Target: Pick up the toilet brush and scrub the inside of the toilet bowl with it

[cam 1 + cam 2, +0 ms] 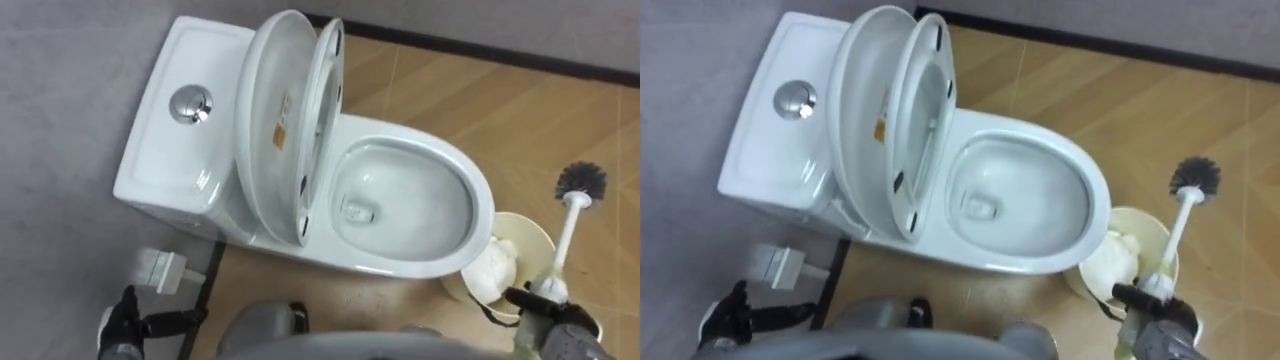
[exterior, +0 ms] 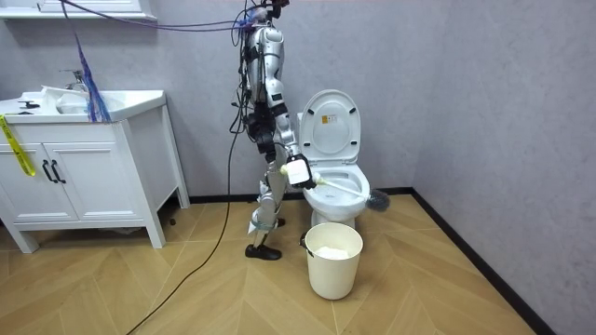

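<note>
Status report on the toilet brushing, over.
Right hand shut on toilet brush; left hand low beside tank. Bristle head over floor, outside bowl. Lid, seat up; bin beside bowl.

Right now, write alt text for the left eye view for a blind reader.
The right robot hand grips a white-handled, black-bristled toilet brush, its head over the wood floor, right of a white ceramic toilet with lid and seat raised. A round cream bin stands beside it; the left robot hand shows lower left.
</note>
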You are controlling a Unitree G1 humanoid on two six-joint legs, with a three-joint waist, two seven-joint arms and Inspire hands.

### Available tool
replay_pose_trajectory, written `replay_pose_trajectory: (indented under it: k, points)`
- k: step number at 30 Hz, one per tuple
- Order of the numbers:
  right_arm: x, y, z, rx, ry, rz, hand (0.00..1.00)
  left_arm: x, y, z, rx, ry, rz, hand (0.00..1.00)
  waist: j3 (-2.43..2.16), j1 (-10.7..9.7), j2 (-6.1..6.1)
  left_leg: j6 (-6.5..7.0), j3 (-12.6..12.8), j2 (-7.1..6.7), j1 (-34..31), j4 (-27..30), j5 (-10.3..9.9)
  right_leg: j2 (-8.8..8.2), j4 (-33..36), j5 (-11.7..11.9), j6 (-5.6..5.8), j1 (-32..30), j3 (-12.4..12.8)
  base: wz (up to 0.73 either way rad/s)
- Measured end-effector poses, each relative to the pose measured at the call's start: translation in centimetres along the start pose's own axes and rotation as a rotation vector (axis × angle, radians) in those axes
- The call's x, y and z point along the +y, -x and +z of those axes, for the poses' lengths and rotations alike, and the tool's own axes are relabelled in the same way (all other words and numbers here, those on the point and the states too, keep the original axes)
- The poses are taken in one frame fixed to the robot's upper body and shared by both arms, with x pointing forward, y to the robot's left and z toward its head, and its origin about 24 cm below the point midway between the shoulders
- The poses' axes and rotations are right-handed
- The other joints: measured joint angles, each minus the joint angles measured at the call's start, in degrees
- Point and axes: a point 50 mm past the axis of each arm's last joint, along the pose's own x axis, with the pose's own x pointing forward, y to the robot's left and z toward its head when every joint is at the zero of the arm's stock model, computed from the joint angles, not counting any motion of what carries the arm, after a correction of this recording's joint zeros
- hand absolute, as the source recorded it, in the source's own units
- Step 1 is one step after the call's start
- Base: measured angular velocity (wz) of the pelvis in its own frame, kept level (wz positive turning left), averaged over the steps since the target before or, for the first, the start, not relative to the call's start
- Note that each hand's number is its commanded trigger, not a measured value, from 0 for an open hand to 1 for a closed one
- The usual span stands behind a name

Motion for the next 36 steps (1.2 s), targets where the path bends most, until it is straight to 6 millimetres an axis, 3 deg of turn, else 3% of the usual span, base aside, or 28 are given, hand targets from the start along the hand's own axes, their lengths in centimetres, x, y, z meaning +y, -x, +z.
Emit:
replay_pose_trajectory:
  k: [4,7,16,20,22,27,32,36]
  points:
    - [0.1,0.2,-0.1,-0.036,0.107,-0.007,1.00,0.1,0.6,-0.7,0.001,-0.017,0.003,0.00,0.21,0.30,-0.69,-0.26,-0.41,-0.02,2.89,-1.32,0.16,0.67,-3.03,0.93,0.02,3.94,-1.20,0.07]
    - [0.3,0.2,0.1,-0.102,0.258,-0.007,1.00,-0.4,1.1,0.3,-0.077,-0.067,0.014,0.00,0.30,0.36,-0.84,-0.36,-1.20,-0.11,3.95,-1.30,0.10,1.23,-4.87,1.58,0.10,6.27,-2.17,0.13]
    - [1.1,0.7,-1.5,-0.175,0.554,0.047,1.00,-0.9,2.0,6.9,-0.428,-0.272,0.188,0.00,0.23,2.62,-1.61,-0.68,-2.64,-0.16,4.82,-1.46,0.32,1.49,-5.64,1.65,0.01,8.10,-3.63,0.08]
    - [1.7,1.0,-3.4,-0.136,0.669,0.091,1.00,-1.5,3.9,11.1,-0.664,-0.368,0.274,0.00,0.22,3.55,-2.65,-0.89,-3.40,-0.05,4.31,-1.16,0.42,2.01,-5.95,1.69,-0.07,8.23,-3.95,0.12]
    - [1.8,1.0,-3.5,-0.149,0.716,0.105,1.00,-2.0,5.0,13.0,-0.782,-0.376,0.296,0.00,0.25,3.54,-2.50,-0.91,-3.60,-0.11,4.00,-1.01,0.43,2.10,-6.29,1.73,-0.12,8.28,-3.96,0.03]
    - [1.7,1.1,-3.9,-0.186,0.876,0.138,1.00,-3.5,7.1,17.4,-1.030,-0.319,0.332,0.00,0.32,2.99,-0.80,-1.00,-3.66,-0.21,3.64,-1.29,0.53,2.08,-6.47,1.79,-0.23,7.65,-3.71,-0.03]
    - [1.0,1.1,-4.9,-0.169,1.058,0.185,1.00,-4.7,8.6,20.1,-1.196,-0.365,0.370,0.00,0.24,1.68,-0.41,-1.22,-3.61,-0.20,3.39,-1.63,0.71,2.05,-6.39,1.80,-0.24,6.88,-3.67,-0.02]
    - [1.1,1.1,-5.0,-0.167,1.132,0.217,1.00,-5.7,9.2,20.6,-1.261,-0.413,0.342,0.00,0.28,-0.02,-0.53,-1.27,-2.68,-0.17,3.52,-2.44,0.75,1.89,-6.41,1.79,-0.23,6.13,-2.59,-0.12]
